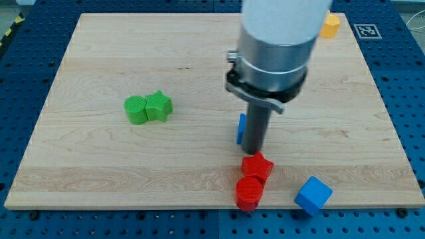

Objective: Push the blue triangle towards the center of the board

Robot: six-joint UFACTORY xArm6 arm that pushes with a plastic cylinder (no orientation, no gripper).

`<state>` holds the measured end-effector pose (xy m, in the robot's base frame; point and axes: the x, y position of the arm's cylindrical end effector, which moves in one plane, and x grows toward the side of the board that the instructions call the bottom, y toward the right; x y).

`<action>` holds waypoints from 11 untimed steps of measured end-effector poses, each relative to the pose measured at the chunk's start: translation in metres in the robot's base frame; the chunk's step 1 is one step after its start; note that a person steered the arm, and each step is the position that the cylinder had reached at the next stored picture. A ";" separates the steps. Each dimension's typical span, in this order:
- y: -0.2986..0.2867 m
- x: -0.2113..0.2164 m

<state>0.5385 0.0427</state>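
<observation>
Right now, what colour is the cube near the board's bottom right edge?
Blue. The cube shows clearly in the camera view, to the right of the red cylinder.

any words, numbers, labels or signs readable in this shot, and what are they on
No readable words or numbers anywhere.
The only sign: a black-and-white square marker at the board's top right corner, a pattern, not text.
The blocks, including the blue triangle beside my tip, carry no print.
The arm's grey collar shows no label.
</observation>
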 end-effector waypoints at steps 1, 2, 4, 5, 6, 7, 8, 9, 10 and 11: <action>-0.032 -0.011; -0.047 -0.042; -0.047 -0.002; -0.038 0.016; -0.022 0.002; -0.020 -0.026; -0.020 -0.062; -0.016 -0.066; -0.013 -0.031; -0.007 0.000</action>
<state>0.5384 0.0358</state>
